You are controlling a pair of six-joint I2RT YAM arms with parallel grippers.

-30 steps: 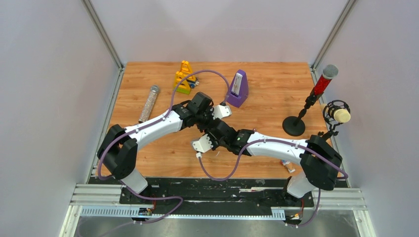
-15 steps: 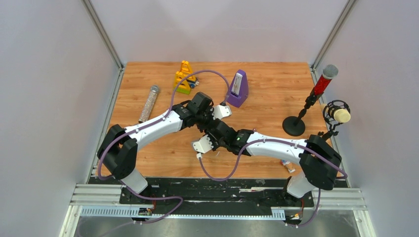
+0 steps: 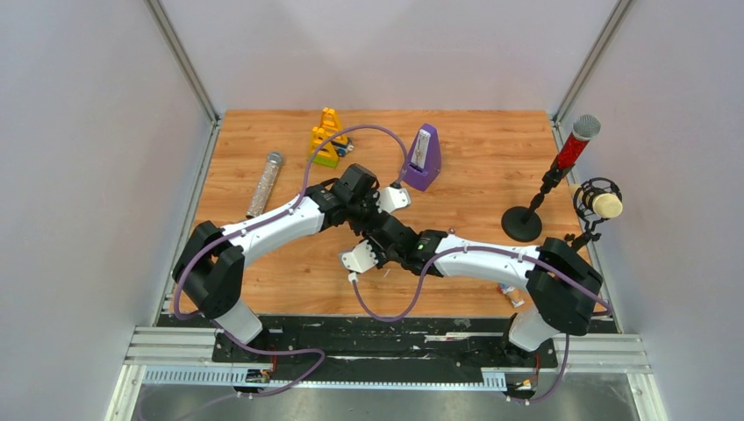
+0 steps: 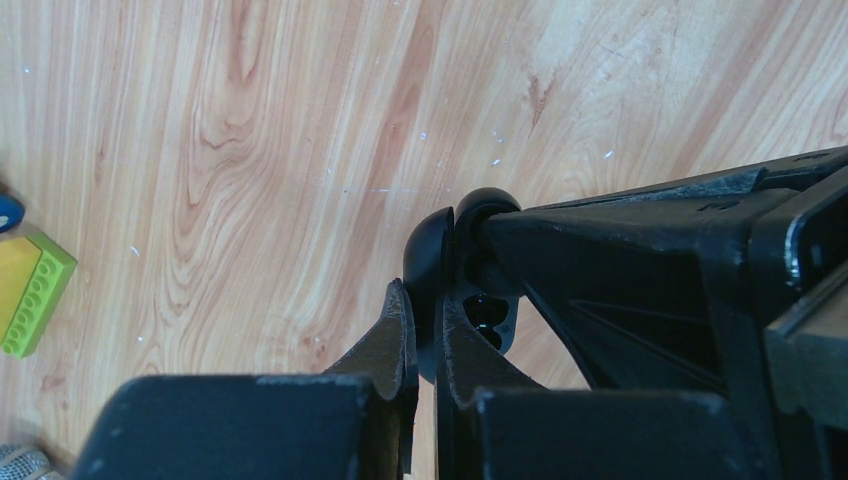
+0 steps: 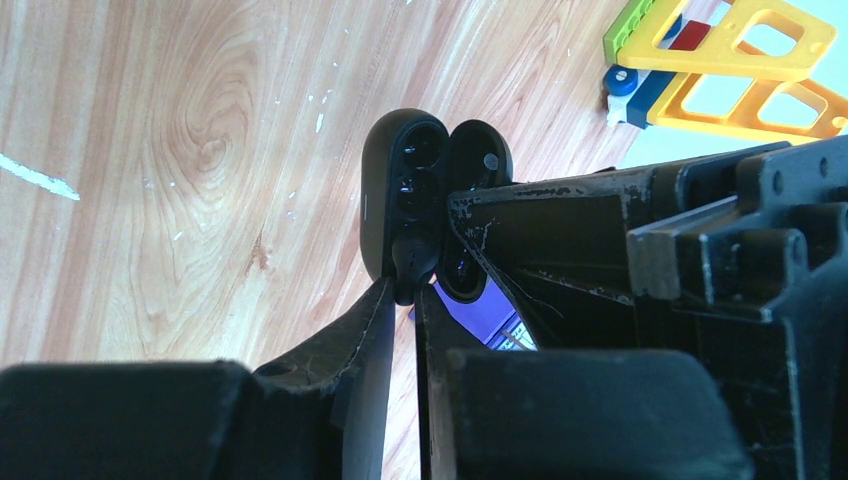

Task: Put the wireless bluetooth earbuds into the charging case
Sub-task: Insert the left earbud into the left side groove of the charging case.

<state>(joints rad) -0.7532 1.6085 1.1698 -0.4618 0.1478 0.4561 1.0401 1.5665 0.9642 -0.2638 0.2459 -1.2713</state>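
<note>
Both at the charging case point(image 5: 380, 200) as before: left hand point(image 4: 425, 305) pinching it, right hand point(image 5: 405, 290) of unclear grip.

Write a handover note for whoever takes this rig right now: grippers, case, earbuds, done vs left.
Left gripper: shut on the charging case, holding it with the lid open, between the two arms at mid-table.
Right gripper: fingertips nearly together at the case's near edge, with a small black piece, likely an earbud, at their tips. Unclear whether it is gripped or released.
Done: case is in hand and open.
Left: cannot confirm either bud is seated because the wells are too dark. Check both, seat any that is missing, close the lid.
</note>
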